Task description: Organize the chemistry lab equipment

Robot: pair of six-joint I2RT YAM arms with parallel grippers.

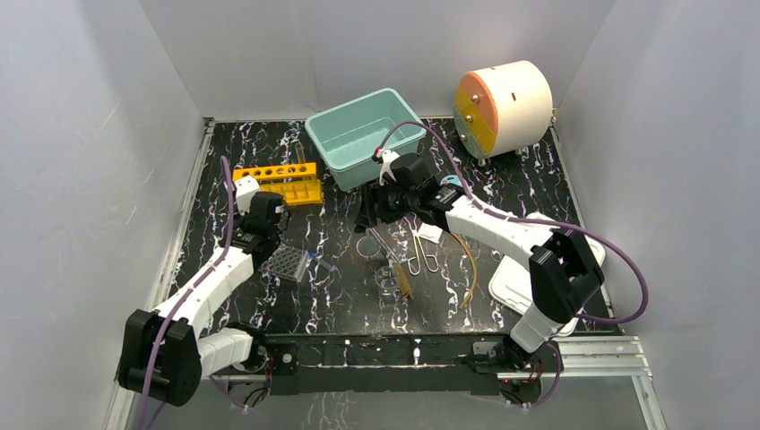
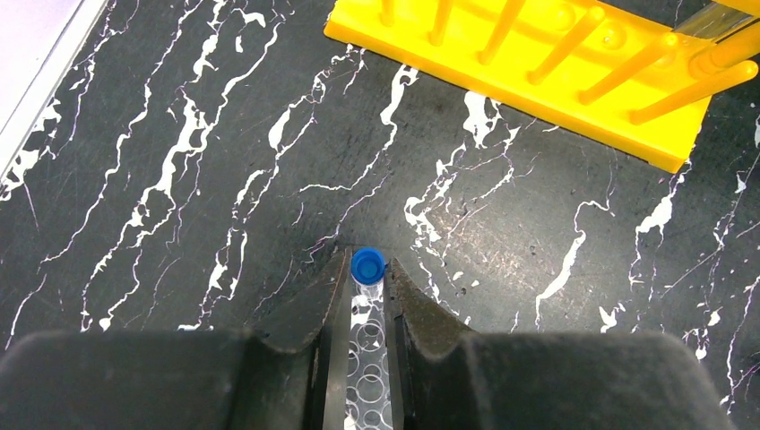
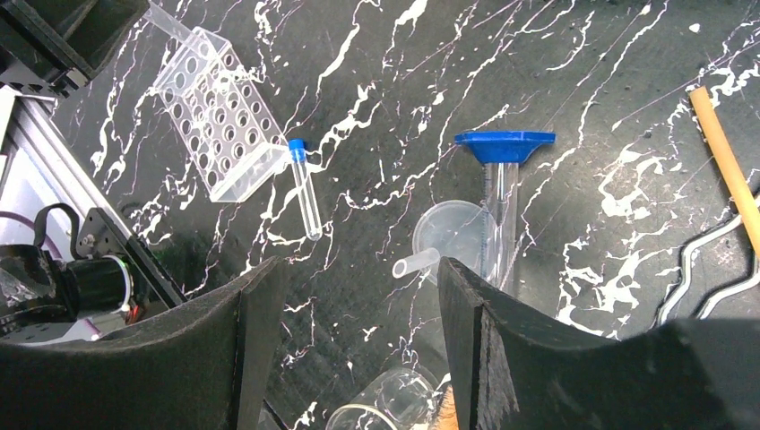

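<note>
left hand (image 2: 367, 279) clamped on a blue-capped tube (image 2: 368, 266), cap forward, near the yellow rack (image 2: 538, 85), probably lined up for slotting into a hole. right hand (image 3: 354, 287), fingers apart, hangs over the worktop (image 3: 582, 116) by a blue-based cylinder; a second tube (image 3: 305, 193) beside a clear rack (image 3: 220, 121) is likely the next pick.

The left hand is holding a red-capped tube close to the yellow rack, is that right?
Almost. The cap is blue, not red: the left wrist view shows the left hand holding a blue-capped tube close to the yellow rack.
</note>
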